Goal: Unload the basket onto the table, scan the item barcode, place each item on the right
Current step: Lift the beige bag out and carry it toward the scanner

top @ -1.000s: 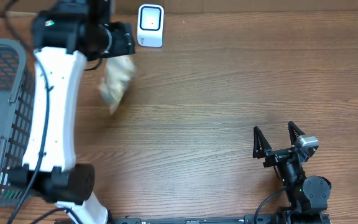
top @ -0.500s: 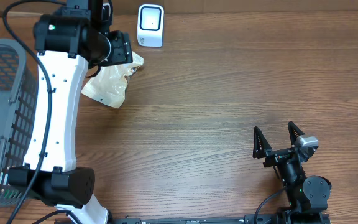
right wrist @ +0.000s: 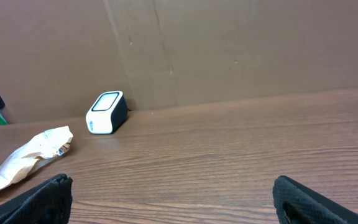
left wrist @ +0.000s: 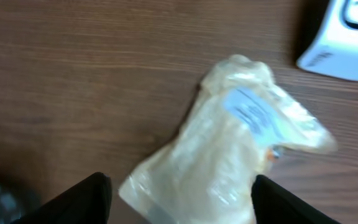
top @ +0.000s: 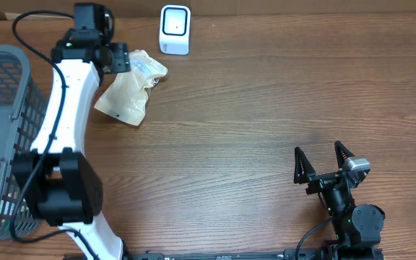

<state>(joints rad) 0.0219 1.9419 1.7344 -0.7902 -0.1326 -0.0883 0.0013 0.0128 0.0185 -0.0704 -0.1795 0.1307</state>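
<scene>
**While the bag lies flat, both end effectors stand apart**

Where the overhead view starts at its left edge, a grey mesh basket [top: 22,87] stands on the wooden surface [top: 251,108]. Something blue-green shows low inside it, too small to name. Just beside the basket, the white left arm [top: 67,108] stretches toward the far edge.

The left end effector [top: 123,60] hangs over the upper left end of the bag [top: 125,94]. Its two dark fingers are spread wide and grip nothing. In the left wrist view they sit at the bottom corners, with the bag filling the space between them. Whether either fingertip touches the plastic cannot be told.

The bag is pale, crumpled and translucent. It lies slantwise on the surface, its wider end toward the arm's base and its narrower end toward the far edge. A white label [left wrist: 253,112] faces up near that narrower end, but its print is too blurred to read.

To the right of that end, near it but apart, stands the white barcode scanner [top: 175,29] with a dark-framed window. It sits close to the brown cardboard wall [right wrist: 229,50] behind the surface.

Well apart, at the lower right of the overhead view, the right end effector [top: 321,160] is held well above the surface. Its pointed black fingers are fully apart and nothing lies between them. Its wrist camera looks across bare wood to the distant bag and scanner.
</scene>
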